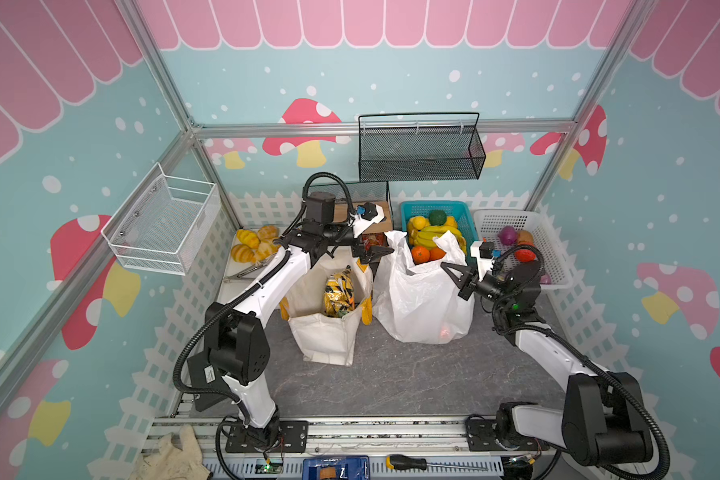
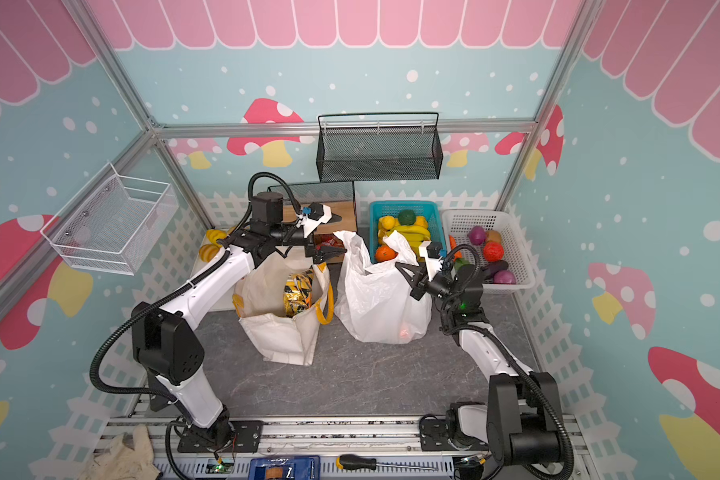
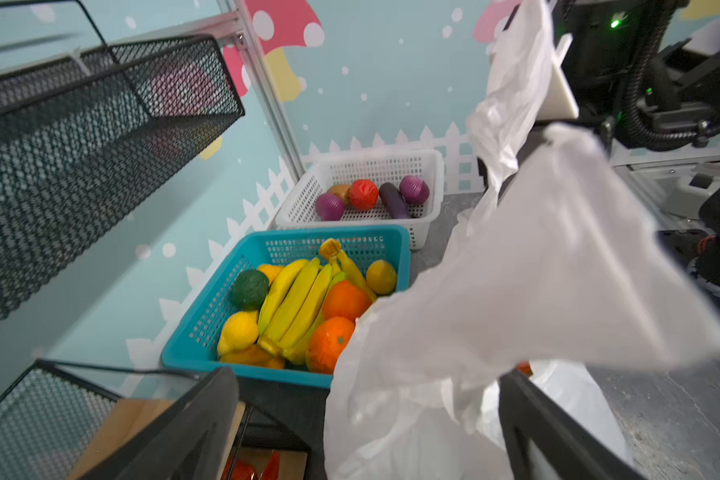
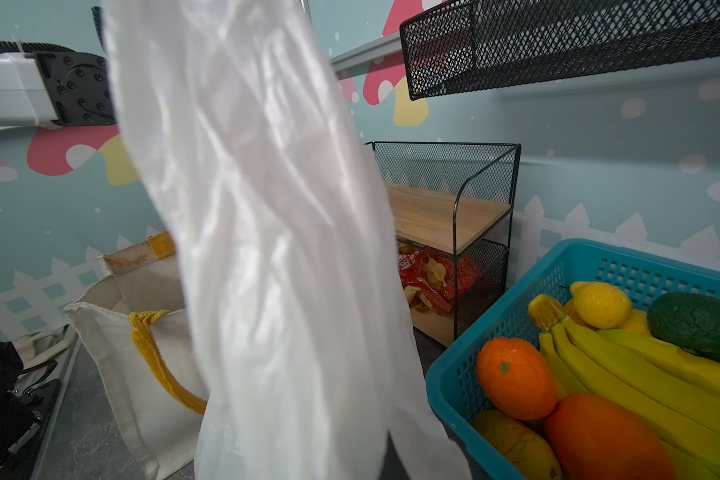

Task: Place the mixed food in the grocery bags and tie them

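Plastic bag stands upright, handles pointing up; right claw clamps one, left claw gapes around other.

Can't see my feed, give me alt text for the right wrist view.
A stretched strip of the white plastic bag fills the foreground. Behind it stand the cream canvas tote, a black mesh shelf with red snack packets, and a teal basket of fruit.

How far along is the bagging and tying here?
Done: snack packets sit in the tote; a reddish item shows through the plastic bag. In hand: right gripper is shut on a bag handle, left gripper open beside the other. Left: neither bag is tied.
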You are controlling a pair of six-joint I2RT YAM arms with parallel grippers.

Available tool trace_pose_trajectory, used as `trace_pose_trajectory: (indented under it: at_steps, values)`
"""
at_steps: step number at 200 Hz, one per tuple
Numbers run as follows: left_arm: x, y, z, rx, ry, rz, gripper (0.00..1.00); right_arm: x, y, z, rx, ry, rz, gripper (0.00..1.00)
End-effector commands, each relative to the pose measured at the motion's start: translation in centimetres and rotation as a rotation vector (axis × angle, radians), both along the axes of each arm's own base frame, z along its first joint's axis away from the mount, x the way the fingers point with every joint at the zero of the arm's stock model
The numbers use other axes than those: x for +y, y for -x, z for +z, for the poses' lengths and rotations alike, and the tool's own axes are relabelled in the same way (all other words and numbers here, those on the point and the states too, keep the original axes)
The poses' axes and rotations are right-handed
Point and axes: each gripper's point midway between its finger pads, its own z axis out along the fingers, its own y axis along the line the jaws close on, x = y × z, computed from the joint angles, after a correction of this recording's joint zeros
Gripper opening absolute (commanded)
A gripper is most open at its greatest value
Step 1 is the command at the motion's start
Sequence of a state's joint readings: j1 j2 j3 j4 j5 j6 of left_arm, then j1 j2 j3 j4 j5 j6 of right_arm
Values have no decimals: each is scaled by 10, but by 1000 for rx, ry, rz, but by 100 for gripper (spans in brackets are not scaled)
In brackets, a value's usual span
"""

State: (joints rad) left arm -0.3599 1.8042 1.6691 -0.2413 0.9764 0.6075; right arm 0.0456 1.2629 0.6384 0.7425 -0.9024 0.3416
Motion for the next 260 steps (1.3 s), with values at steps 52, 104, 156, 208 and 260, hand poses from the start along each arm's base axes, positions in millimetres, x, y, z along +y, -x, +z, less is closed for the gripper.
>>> trace_pose_trajectory:
  at_steps: [52, 104, 156, 208, 260]
  values:
    - [-25, 7, -21, 10, 22, -162, 96, 0, -8, 13, -33, 13, 12, 0]
    - [-22, 11, -25, -33, 57, -162, 61, -1, -13, 15, -28, 7, 1, 0]
    - [-15, 13, -8, -57, 120, -112, 21, -8, -23, 20, 6, -25, -46, 0]
    - [-42, 56, -43, -130, -357, -58, 0, -1, -32, 11, 33, -7, -31, 0]
    - [-63, 61, -59, -134, -638, 12, 0, 16, -20, -1, -13, 76, 102, 0]
